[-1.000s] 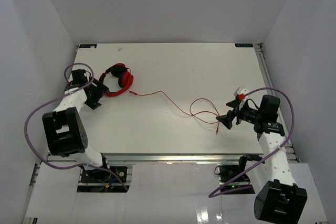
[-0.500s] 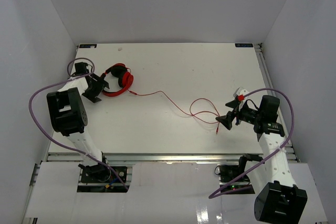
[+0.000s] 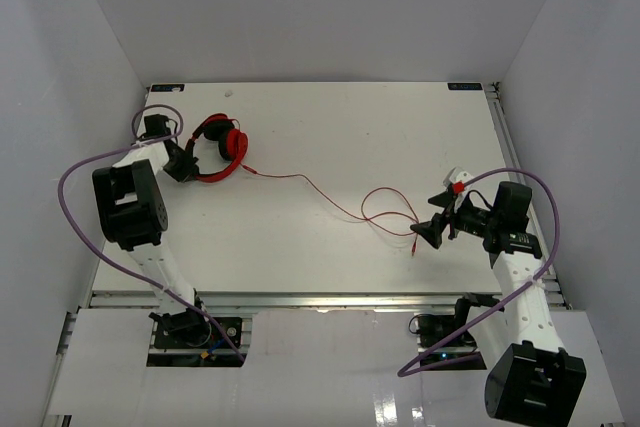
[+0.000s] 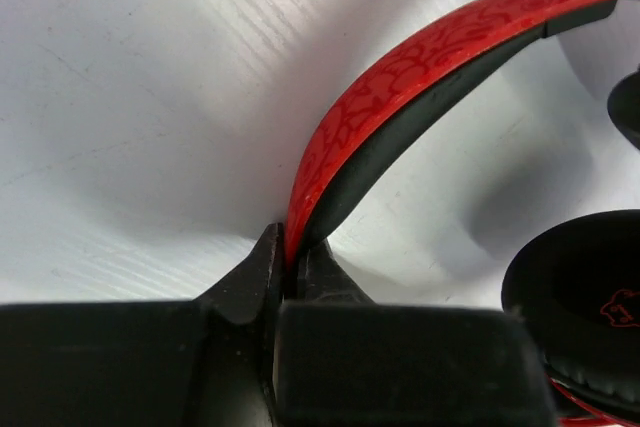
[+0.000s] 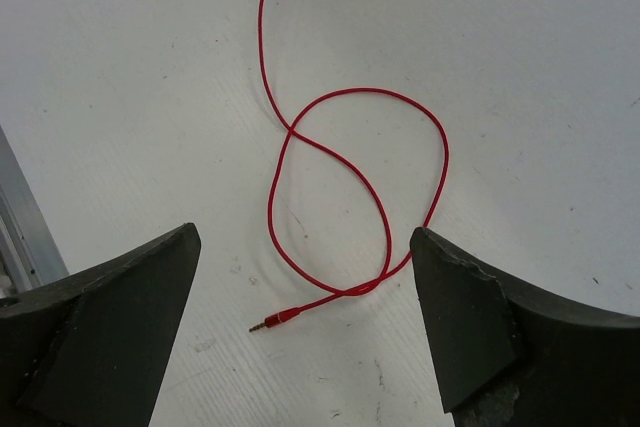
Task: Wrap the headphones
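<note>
While the left gripper (image 3: pixel 184 161) is clamped hard on the headphones (image 3: pixel 222 147), the right one is not gripping anything. Up close from the left wrist, the two black fingers (image 4: pixel 240 297) have come together on the headband (image 4: pixel 400 87), nipping its thin edge right at their tips. From that pinch the band curves up and away from the hand, its red patterned outer face on one side and its black lining on the other. One black ear pad (image 4: pixel 580 307) sits just beside the fingers, low at the edge of that view. From above, the ear cups lie on the white table (image 3: pixel 350 127) just past the fingertips, on the side away from the arm's wrist.

A thin red cable (image 3: pixel 320 191) trails from the headphones across the table towards the right gripper (image 3: pixel 432 230), which is well apart from the headset itself. Its jaws stand wide, with nothing between them. Looking out along that hand, the cable (image 5: pixel 340 187) makes a loop that crosses over itself just ahead of the spread fingers (image 5: pixel 110 337), within the gap they frame. The small plug (image 5: pixel 272 322) at the cable's end lies flat on the table nearest the hand, closer to one finger than the other, touching neither. Those fingertips do not touch the table.
</note>
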You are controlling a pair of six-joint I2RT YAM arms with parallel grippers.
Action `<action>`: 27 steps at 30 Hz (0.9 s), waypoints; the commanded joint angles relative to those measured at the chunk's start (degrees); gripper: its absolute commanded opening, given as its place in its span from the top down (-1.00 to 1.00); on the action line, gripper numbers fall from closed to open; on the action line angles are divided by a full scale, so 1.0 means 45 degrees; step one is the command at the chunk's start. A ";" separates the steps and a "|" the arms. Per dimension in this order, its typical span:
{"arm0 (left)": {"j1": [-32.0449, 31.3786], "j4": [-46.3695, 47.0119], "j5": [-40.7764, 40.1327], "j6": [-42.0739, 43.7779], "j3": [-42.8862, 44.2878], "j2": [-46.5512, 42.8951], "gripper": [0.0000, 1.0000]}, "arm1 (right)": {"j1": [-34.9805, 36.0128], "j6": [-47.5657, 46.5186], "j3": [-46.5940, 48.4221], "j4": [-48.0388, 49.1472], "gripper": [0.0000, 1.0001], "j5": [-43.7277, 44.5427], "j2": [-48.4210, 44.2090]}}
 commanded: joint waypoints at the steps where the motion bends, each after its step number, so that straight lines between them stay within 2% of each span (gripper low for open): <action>1: -0.0191 -0.0217 0.0482 0.0776 -0.0542 -0.1502 0.97 | 0.0136 -0.2092 0.0607 -0.1922 -0.85 -0.1465 0.0185; 3: -0.0522 0.0057 0.0627 0.1129 -0.0886 -0.2447 1.00 | 0.0443 -0.4581 0.1093 -0.3333 -0.87 -0.1923 0.0351; 4: -0.0756 0.0168 0.0643 0.1322 -0.1027 -0.2951 1.00 | 0.0557 -0.4877 0.1387 -0.4020 -0.87 -0.1768 0.0465; 5: -0.1134 0.0269 0.0706 0.1587 -0.1191 -0.3733 1.00 | 0.1022 -0.6045 0.1715 -0.4552 -0.86 -0.1416 0.0642; 8: -0.2785 0.0262 0.0694 0.2002 -0.1235 -0.4910 1.00 | 0.2979 -0.6398 0.2733 -0.4750 -0.87 0.0203 0.1191; 10: -0.3976 0.0157 0.0776 0.1905 -0.1153 -0.5868 1.00 | 0.4010 -0.5814 0.3151 -0.4019 -0.86 0.1295 0.1457; 14: -0.5180 -0.0187 0.0894 0.1075 -0.0988 -0.6987 1.00 | 0.6450 -0.2607 0.3268 -0.1082 -0.80 0.3707 0.1752; 16: -0.5872 -0.0188 0.1016 0.0468 -0.0950 -0.7583 1.00 | 0.7137 -0.1638 0.3782 -0.0235 -0.80 0.4431 0.2328; 20: -0.6327 -0.0221 0.1530 -0.0477 -0.0457 -0.8098 1.00 | 0.7281 -0.0572 0.4480 0.0492 -0.80 0.3930 0.3251; 24: -0.6611 -0.0484 0.2170 -0.1014 0.0209 -0.8197 1.00 | 0.7301 0.0116 0.3451 0.3202 -0.80 0.4352 0.3231; 27: -0.6701 -0.0718 0.2591 -0.1103 0.0555 -0.8244 1.00 | 0.7301 0.0580 0.3342 0.4161 -0.80 0.4486 0.3555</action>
